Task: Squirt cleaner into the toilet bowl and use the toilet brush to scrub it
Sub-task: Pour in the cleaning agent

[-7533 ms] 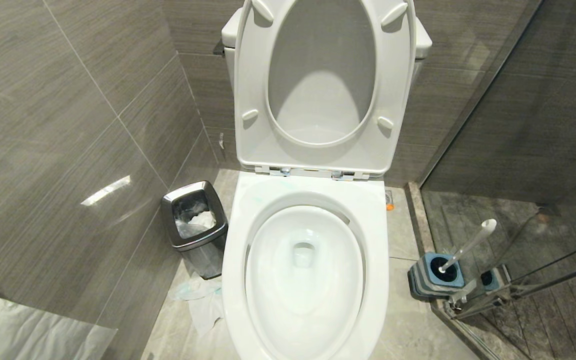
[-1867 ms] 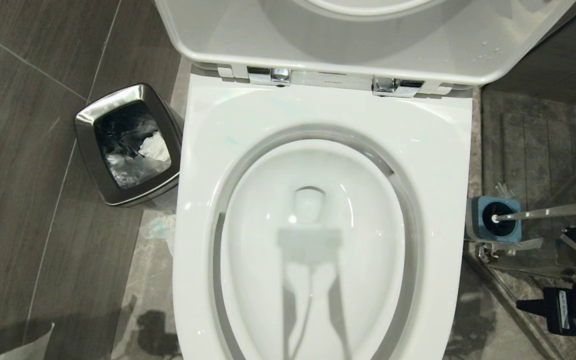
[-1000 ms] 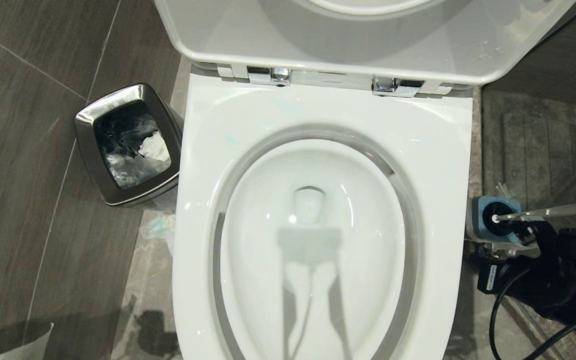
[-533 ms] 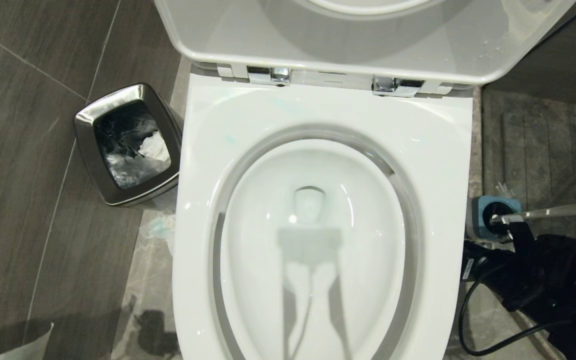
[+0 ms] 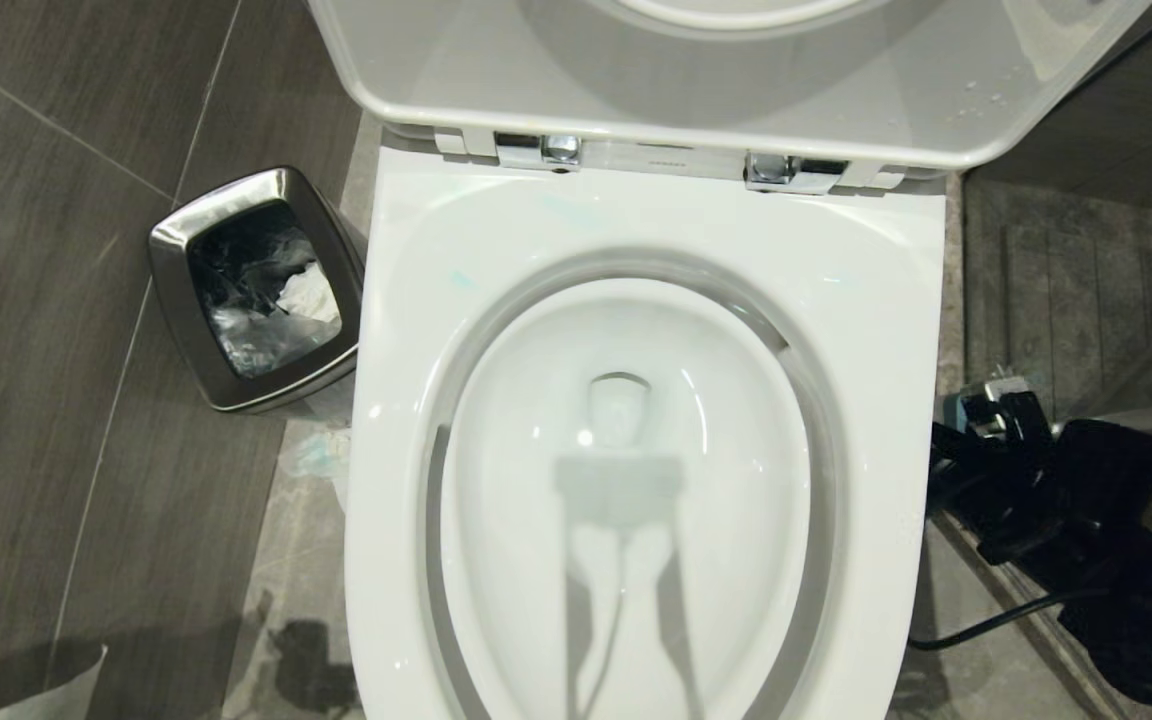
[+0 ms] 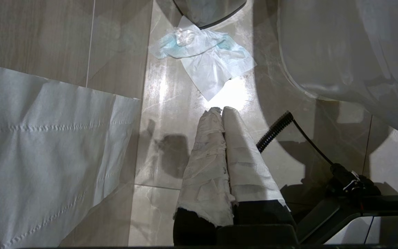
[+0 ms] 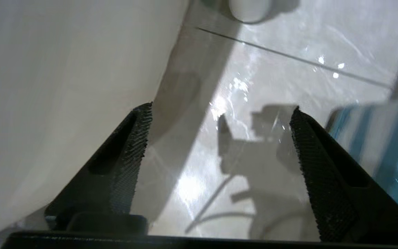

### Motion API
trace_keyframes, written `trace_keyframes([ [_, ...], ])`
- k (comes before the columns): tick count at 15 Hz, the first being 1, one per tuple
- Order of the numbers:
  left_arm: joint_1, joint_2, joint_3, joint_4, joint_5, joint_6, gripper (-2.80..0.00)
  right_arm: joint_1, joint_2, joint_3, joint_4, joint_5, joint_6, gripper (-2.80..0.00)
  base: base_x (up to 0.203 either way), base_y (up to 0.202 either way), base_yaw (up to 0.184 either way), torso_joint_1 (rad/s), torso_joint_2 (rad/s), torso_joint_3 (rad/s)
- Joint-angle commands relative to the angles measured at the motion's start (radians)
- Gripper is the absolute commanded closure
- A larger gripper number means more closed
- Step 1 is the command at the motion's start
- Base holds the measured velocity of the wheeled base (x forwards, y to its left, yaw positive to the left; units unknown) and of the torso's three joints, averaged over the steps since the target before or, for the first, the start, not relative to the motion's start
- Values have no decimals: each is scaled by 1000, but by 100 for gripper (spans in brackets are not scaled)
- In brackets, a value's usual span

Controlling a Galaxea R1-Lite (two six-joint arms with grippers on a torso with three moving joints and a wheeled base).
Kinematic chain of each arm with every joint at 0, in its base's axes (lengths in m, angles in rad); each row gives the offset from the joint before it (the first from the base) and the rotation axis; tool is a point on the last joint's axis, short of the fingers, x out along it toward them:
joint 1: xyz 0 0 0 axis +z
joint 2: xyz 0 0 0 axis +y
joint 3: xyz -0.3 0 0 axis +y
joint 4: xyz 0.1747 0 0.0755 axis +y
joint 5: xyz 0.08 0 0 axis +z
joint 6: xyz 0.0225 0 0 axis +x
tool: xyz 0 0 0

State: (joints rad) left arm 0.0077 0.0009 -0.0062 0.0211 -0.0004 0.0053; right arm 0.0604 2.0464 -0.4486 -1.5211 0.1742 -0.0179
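Your right claw (image 7: 219, 138) is hanging wide and empty by the toilet bowl (image 5: 636, 250), with the brush holder (image 7: 375, 145) sitting just to its right.

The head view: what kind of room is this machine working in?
A bathroom, most likely a small toilet stall. A white toilet bowl with its seat raised fills the middle, a steel waste bin holding crumpled paper stands beside it on the left, and grey tiled walls close it in.
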Motion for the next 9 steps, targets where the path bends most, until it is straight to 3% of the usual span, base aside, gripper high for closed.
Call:
trace_keyframes([
  [1,0,1,0,0,0,-1,0,19,71,-65,-9,-1,-40,-280,0,0,0,0,0,0],
  [9,0,1,0,0,0,-1,0,31,291,-424,-9,-2,-146,-280,0,0,0,1,8,0],
])
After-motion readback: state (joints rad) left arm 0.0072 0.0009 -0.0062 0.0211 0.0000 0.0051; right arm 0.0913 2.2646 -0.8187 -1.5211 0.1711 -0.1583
